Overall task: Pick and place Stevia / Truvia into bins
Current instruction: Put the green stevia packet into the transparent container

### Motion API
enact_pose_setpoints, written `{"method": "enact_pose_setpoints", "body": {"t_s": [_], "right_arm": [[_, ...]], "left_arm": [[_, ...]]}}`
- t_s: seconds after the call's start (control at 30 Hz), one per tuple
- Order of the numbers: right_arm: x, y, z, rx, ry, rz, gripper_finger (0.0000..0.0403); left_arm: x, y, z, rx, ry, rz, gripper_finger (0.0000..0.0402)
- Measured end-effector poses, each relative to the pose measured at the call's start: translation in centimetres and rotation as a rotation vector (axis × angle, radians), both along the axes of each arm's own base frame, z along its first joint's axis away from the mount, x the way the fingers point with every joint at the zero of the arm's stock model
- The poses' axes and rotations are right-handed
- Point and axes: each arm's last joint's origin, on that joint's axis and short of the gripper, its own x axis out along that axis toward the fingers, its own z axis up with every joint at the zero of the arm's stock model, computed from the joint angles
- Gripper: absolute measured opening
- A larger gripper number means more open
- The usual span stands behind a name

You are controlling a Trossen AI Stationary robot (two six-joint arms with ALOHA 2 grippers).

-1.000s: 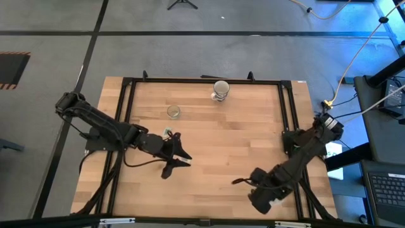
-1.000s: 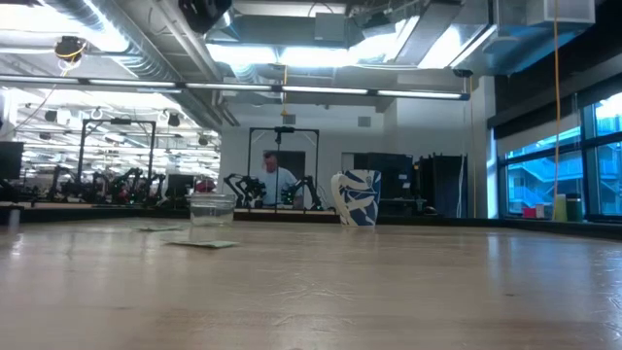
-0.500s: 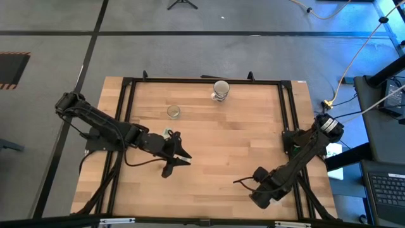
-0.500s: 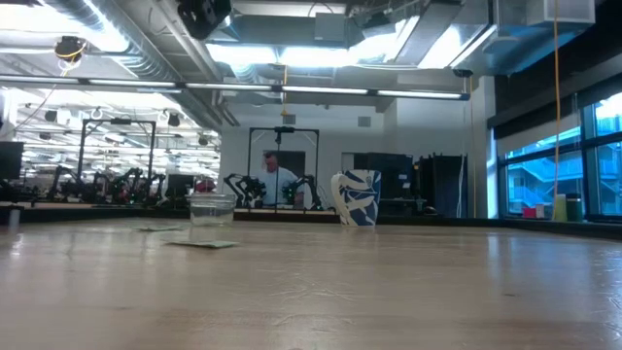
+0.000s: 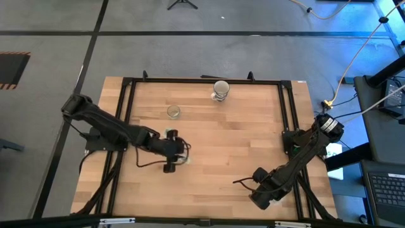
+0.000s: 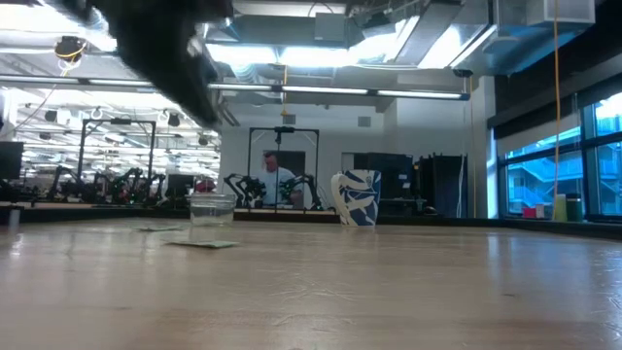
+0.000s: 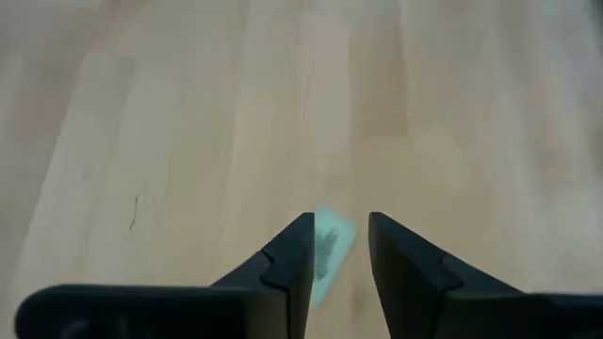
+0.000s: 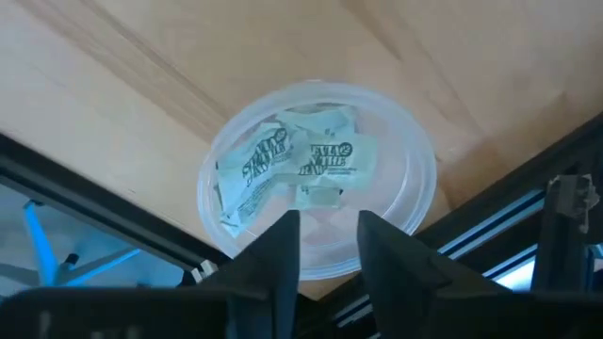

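Two claws in view. Left claw (image 7: 339, 247) spread a little, pointing down over table (image 5: 240, 139), one sachet (image 7: 330, 243) lying flat on wood in gap between its fingers, not pinched. In high view left claw (image 5: 179, 154) sits well short of small glass (image 5: 173, 111) and patterned cup (image 5: 221, 90) at far edge. Right claw (image 8: 327, 243) slightly spread, holding nothing, above clear tub (image 8: 415, 179) at table's near right corner; several sachets (image 8: 325, 158) lie inside tub

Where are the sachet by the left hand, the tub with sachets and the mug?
sachet (image 7: 329, 247), left wrist view, its middle between the open fingers
tub (image 8: 418, 185), right wrist view, its clear rim
mug (image 5: 221, 88), high view, its top
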Motion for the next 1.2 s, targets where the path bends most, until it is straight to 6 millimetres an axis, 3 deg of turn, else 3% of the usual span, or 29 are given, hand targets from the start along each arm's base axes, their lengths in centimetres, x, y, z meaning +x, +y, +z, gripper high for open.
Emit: {"method": "enact_pose_setpoints", "body": {"t_s": [0.13, 0.27, 0.57, 0.87, 1.2], "right_arm": [[0.0, 0.0, 0.0, 0.002, -0.001, 0.0, 0.0123], [0.2, 0.2, 0.0, 0.019, -0.016, 0.0, 0.0124], [0.4, 0.4, 0.0, 0.045, -0.041, 0.0, 0.0125], [0.4, 0.4, 0.0, 0.045, -0.042, 0.0, 0.0125], [0.4, 0.4, 0.0, 0.046, -0.044, 0.0, 0.0125]], "left_arm": [[0.9, -0.4, -2.8, 0.154, 0.114, -0.156, 0.0093], [1.4, -0.7, -5.0, 0.192, 0.209, -0.275, 0.0102], [1.9, -0.7, -8.1, 0.34, 0.327, -0.395, 0.0122], [2.3, -0.1, -8.9, 0.291, 0.364, -0.408, 0.012], [2.4, 0.3, -9.0, 0.26, 0.373, -0.406, 0.0065]]}}
